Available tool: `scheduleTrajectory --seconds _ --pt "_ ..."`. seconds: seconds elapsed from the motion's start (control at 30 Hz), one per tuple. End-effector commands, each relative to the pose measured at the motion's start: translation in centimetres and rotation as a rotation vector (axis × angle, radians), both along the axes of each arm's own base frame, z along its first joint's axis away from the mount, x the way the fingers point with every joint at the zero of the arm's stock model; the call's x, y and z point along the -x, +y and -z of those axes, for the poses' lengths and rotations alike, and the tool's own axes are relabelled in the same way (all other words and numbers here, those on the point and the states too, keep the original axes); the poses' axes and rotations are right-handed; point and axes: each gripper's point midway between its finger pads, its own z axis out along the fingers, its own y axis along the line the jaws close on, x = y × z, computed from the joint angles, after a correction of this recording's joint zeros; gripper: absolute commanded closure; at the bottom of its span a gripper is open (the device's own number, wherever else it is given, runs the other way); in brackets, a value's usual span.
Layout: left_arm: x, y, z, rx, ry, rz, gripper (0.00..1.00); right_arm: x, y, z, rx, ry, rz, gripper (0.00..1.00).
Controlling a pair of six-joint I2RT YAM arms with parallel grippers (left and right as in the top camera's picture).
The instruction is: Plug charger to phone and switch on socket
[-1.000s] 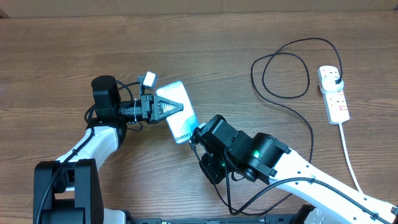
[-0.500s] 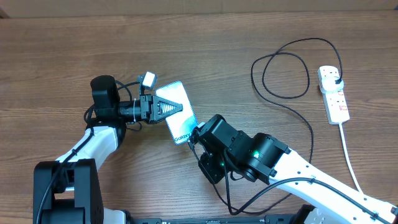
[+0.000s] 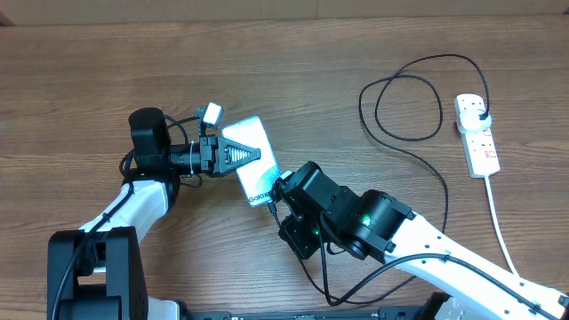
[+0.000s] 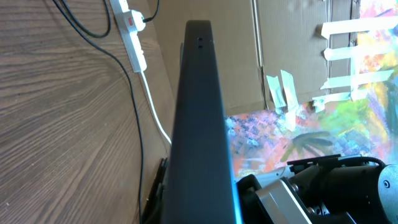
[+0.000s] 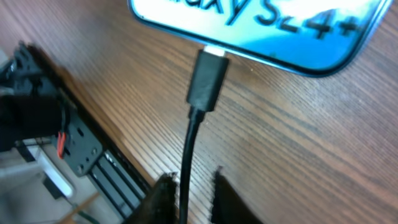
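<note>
My left gripper (image 3: 242,153) is shut on the phone (image 3: 252,162) and holds it tilted above the table; the left wrist view shows the phone's dark edge (image 4: 199,124). The phone's lit end fills the top of the right wrist view (image 5: 261,31). The charger's connector tip (image 5: 208,78) sits against the phone's bottom edge. Its black cable (image 5: 186,168) runs down between the fingers of my right gripper (image 5: 191,193), which stand slightly apart round it. This gripper (image 3: 281,188) is at the phone's lower end. The cable (image 3: 404,138) loops to the plug (image 3: 481,114) in the white socket (image 3: 477,133).
The socket's thick white cord (image 3: 498,222) runs to the front right table edge. The left wrist view shows the socket (image 4: 130,31), a cardboard wall (image 4: 292,56) and a colourful sheet (image 4: 348,130) beyond the table. The cable loops lie at the back right.
The right gripper and the phone's lower end have stayed almost in place. The left arm has stayed almost still.
</note>
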Motion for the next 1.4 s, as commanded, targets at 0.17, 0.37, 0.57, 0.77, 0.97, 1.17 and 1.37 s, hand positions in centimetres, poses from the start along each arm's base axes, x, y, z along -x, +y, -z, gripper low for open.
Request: scheduleTrajectory --seconds 0.17,0.37,0.57,0.77,0.97,1.17,1.37 --pt "0.2 -0.1 -0.9 0.014 -0.057 0.034 0.96 0.1 0.2 -0.2 -0.013 -0.003 -0.006 0.57" --pt "0.1 -0.1 -0.8 0.011 -0.057 0.028 0.96 -0.4 0.8 -0.6 -0.038 -0.023 -0.006 0.47" --pt "0.1 -0.1 -0.8 0.011 -0.057 0.028 0.96 -1.1 1.7 -0.8 -0.068 -0.049 -0.005 0.48" --pt "0.1 -0.1 -0.8 0.011 -0.057 0.028 0.96 -1.5 2.2 1.4 -0.023 -0.016 -0.004 0.66" --pt "0.1 -0.1 -0.8 0.011 -0.060 0.028 0.96 -1.5 2.2 2.6 0.005 0.005 -0.004 0.81" --pt "0.1 -0.1 -0.8 0.010 -0.086 0.029 0.96 -2.4 2.2 2.5 0.013 -0.035 0.014 0.85" --pt "0.1 -0.1 -0.8 0.010 -0.087 0.029 0.96 -3.1 2.1 2.4 0.023 -0.073 0.033 0.96"
